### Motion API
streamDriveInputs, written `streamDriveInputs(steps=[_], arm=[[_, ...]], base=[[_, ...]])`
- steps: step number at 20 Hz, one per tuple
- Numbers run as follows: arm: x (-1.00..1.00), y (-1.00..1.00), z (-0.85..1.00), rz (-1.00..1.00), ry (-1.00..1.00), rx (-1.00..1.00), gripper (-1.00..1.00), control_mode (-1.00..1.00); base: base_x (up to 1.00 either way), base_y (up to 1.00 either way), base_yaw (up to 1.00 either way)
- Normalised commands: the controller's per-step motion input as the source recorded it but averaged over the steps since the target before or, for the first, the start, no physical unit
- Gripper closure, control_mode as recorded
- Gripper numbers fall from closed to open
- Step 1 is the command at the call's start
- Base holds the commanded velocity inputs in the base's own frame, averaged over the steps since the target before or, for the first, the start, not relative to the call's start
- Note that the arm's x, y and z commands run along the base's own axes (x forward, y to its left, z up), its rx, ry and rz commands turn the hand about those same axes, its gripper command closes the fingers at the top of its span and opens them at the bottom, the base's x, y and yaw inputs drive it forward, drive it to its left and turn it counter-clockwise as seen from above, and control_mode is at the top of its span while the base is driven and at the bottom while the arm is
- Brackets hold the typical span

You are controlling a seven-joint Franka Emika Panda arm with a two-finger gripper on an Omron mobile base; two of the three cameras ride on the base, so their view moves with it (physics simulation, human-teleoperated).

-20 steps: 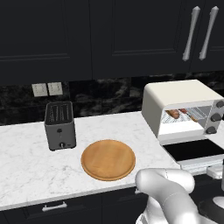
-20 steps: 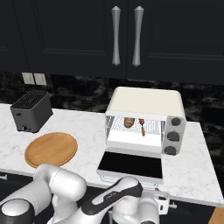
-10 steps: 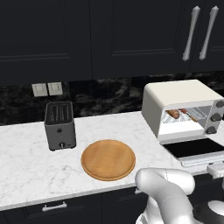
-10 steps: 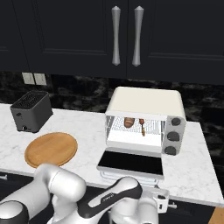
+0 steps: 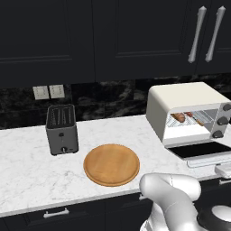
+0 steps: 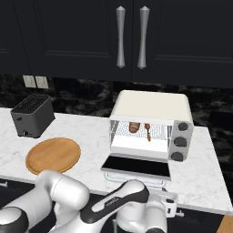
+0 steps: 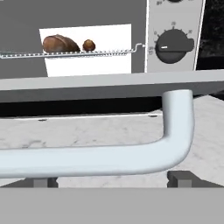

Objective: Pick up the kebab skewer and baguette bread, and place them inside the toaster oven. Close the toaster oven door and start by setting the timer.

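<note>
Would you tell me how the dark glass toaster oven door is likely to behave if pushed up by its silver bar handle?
The dark glass toaster oven door is open and tilted partly up, so it would probably swing about its rear edge rather than slide. The silver bar handle looks smooth and round, so the open gripper might slip along it.

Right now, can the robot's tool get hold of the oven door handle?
Probably not. In the hand view the handle lies right in front of the open tool, across both its tips, with nothing between them. The door hangs open and partly raised.

Skewer (image 6: 148, 130) & baguette (image 6: 134, 127) in oven (image 6: 152, 109), door (image 6: 136, 166) partly raised
</note>
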Motion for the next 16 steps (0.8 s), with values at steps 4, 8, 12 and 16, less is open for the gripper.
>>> streamDriveInputs(steps=[4,8,12,16], arm=[[0.36,0.12,0.26,0.00,0.00,0.03,-1.00,-1.00],[0.41,0.21,0.24,0.00,0.00,0.02,-1.00,-1.00],[0.41,0.25,0.29,0.00,0.00,0.01,-1.00,-1.00],[0.41,0.25,0.29,-0.01,-0.02,0.01,-1.00,-1.00]], base=[[0.00,0.00,0.00],[0.00,0.00,0.00],[0.00,0.00,0.00],[0.00,0.00,0.00]])
